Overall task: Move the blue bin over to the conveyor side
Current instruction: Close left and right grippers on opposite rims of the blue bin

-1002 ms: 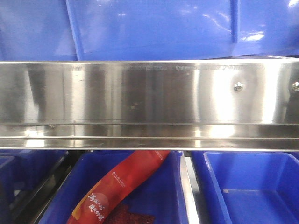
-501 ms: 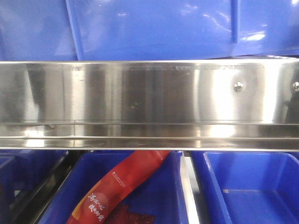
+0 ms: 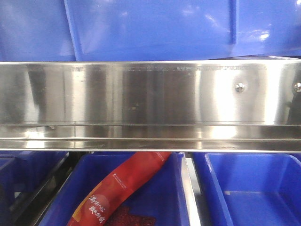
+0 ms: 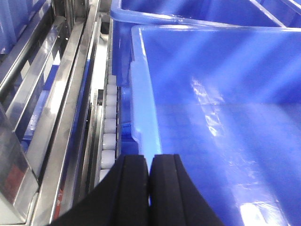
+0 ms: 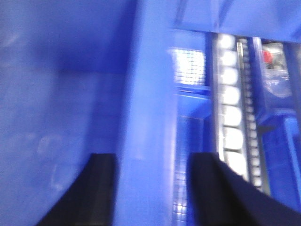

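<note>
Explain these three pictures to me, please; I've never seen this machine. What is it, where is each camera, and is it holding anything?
This is a two-armed robot on a mobile base. Each arm ends in a gripper with two black fingers. The front picture looks ahead from the robot's body. A shiny steel rail crosses the middle, and the wall of the blue bin fills the top. Below sit two more bins, one holding a red packet. The other two pictures come from cameras on the wrists. The left gripper is pinched shut on the bin's rim, with white rollers alongside. The right gripper has a finger on either side of the bin's wall, but that picture is too blurred to tell whether it is squeezing.
</note>
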### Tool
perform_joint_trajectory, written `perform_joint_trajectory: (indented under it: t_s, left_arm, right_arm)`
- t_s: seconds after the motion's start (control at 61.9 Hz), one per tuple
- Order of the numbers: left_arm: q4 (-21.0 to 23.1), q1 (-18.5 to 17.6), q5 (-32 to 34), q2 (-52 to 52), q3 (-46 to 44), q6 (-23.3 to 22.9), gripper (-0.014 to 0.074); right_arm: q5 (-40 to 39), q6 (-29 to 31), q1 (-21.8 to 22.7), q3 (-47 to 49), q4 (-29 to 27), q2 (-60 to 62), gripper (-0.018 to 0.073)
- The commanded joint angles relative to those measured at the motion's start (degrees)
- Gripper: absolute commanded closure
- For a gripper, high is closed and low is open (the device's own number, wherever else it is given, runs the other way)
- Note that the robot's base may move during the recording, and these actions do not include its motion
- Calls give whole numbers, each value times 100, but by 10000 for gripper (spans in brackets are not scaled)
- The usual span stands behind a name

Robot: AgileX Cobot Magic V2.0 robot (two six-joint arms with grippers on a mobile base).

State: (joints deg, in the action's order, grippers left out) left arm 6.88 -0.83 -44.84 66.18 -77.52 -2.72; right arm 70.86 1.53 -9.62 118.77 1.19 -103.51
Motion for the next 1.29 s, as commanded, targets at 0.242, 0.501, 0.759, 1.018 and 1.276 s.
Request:
perform_joint_trajectory:
  t_s: [0.242, 0.501, 0.759, 1.018, 1.276]
  left_arm:
    - [46, -303, 746, 567, -71, 11, 444]
    - [34, -359, 681, 1408, -970, 11, 211]
    - [-16, -359, -508, 2523, -2289, -242, 214]
    - [-688, -359, -1365, 3141, -3049, -649, 214]
    - [-445, -359, -1486, 3206, -3059, -651, 214]
  right_arm:
    - [-90, 7, 21, 55, 203, 81, 637]
    - [-90, 7, 21, 55, 203, 93, 637]
    - [-90, 7, 21, 55, 203, 93, 637]
    - [-90, 7, 21, 55, 203, 93, 637]
    - [-90, 7, 21, 55, 203, 83, 637]
